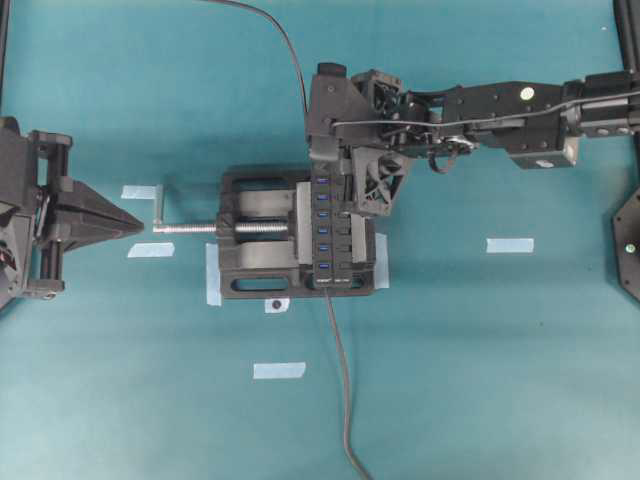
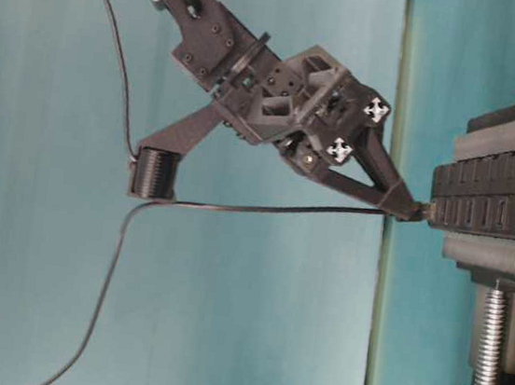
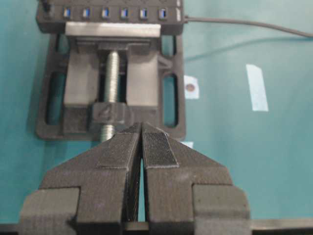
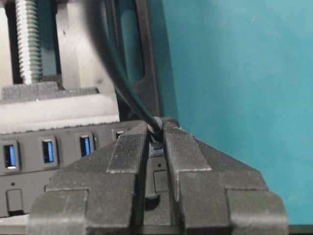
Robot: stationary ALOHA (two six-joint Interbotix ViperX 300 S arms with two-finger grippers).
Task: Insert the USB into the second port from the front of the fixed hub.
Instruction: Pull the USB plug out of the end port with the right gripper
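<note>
The vise (image 1: 262, 248) clamps the fixed hub (image 1: 332, 232) (blue ports up). At its 12 o'clock end, the right end effector (image 4: 155, 142) pinches the USB (image 4: 155, 133); the left end effector (image 3: 142, 147) is closed, empty.

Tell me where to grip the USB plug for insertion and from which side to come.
Grip the USB plug on its short body just behind the metal tip, coming from above, tilted in from the hub's right side. The right gripper does so, jaws flat on both faces, cable trailing back.
</note>
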